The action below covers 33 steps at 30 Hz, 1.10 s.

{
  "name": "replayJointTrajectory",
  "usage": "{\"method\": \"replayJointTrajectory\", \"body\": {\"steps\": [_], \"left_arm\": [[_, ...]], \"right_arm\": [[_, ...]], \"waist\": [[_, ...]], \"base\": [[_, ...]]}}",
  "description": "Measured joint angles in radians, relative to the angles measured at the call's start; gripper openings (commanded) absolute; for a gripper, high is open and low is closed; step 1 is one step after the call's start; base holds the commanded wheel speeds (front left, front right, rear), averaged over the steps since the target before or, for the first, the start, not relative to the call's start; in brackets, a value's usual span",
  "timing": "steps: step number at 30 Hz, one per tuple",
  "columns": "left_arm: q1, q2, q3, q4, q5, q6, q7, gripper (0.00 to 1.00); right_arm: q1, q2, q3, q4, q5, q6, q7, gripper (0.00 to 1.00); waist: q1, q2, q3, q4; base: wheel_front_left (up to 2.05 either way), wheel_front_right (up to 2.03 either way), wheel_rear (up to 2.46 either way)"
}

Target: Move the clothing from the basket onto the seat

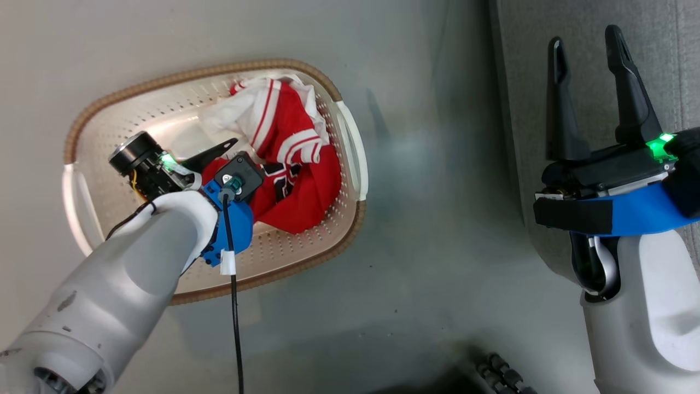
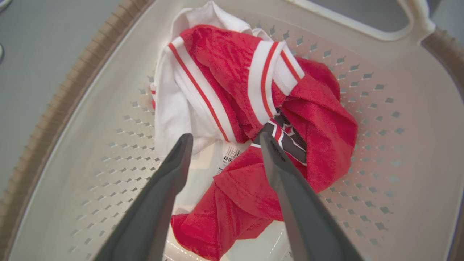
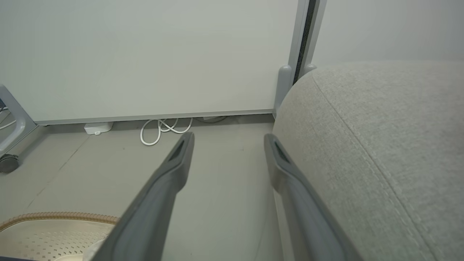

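Observation:
The clothing (image 1: 290,164) is a crumpled heap of red and white fabric with striped trim and a black-and-white print, lying in the basket (image 1: 126,109). My left gripper (image 1: 235,153) reaches down into the basket. In the left wrist view its fingers stand open just above the clothing (image 2: 232,90), one tip over white fabric and a label, the other over the print; my left gripper (image 2: 225,139) holds nothing. My right gripper (image 1: 585,41) is open and empty over the near edge of the grey seat (image 1: 519,109). In the right wrist view the seat (image 3: 380,145) lies beside the right finger.
Grey floor separates the basket from the seat. A black cable (image 1: 235,306) hangs from my left wrist. At the foot of a pale wall panel lie a coiled white cable (image 3: 163,128) and a caster wheel (image 3: 7,163). The basket rim (image 3: 54,216) shows low left.

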Motion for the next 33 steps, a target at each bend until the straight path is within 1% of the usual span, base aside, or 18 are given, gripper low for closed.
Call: {"method": "replayJointTrajectory", "body": {"steps": [4,8,14,21,25,30,31,32,33], "left_arm": [[-0.041,0.025,-0.101,0.01,-0.056,0.0,0.03,1.0],[-0.075,0.041,-0.138,0.027,-0.065,0.0,0.09,1.0],[-0.12,0.054,-0.145,0.034,-0.081,0.0,0.144,1.0],[-0.126,0.072,-0.146,0.05,-0.079,0.0,0.212,1.0],[-0.132,0.084,-0.146,0.054,-0.076,0.0,0.221,1.0],[-0.144,0.081,-0.146,0.072,-0.069,0.0,0.217,1.0],[-0.145,0.079,-0.146,0.077,-0.066,0.0,0.217,0.48],[-0.147,0.076,-0.146,0.082,-0.061,0.0,0.221,0.21],[-0.147,0.072,-0.146,0.086,-0.06,0.0,0.223,0.0]], "right_arm": [[-0.006,0.0,0.004,-0.013,0.001,0.0,0.0,1.0],[-0.016,0.0,0.006,-0.029,0.003,0.0,0.0,1.0],[-0.021,0.0,0.016,-0.053,0.015,0.0,0.0,1.0],[-0.02,0.0,0.019,-0.085,0.023,0.0,0.0,1.0],[-0.019,0.0,0.02,-0.097,0.023,0.0,0.0,1.0],[-0.019,0.0,0.018,-0.114,0.021,0.0,0.0,1.0],[-0.019,0.0,0.018,-0.116,0.02,0.0,0.0,1.0],[-0.019,0.0,0.016,-0.118,0.016,0.0,0.0,1.0],[-0.02,0.0,0.015,-0.119,0.015,0.0,0.0,1.0]], "waist": [[0.0,0.0,0.054,-0.02],[0.0,0.0,0.106,-0.036],[-0.0001,0.0,0.171,-0.057],[-0.0001,0.0,0.228,-0.079],[-0.0001,0.0,0.248,-0.085],[-0.0001,0.0,0.26,-0.087],[-0.0002,0.0,0.261,-0.087],[-0.0002,0.0,0.262,-0.086],[-0.0002,0.0,0.262,-0.085]], "base": [[0.0,0.0,0.0],[0.0,0.0,0.0],[0.0,0.0,0.0],[0.0,0.0,0.0],[0.0,0.0,0.0],[0.0,0.0,0.0],[0.0,0.0,0.0],[0.0,0.0,0.0],[0.0,0.0,0.0]]}}
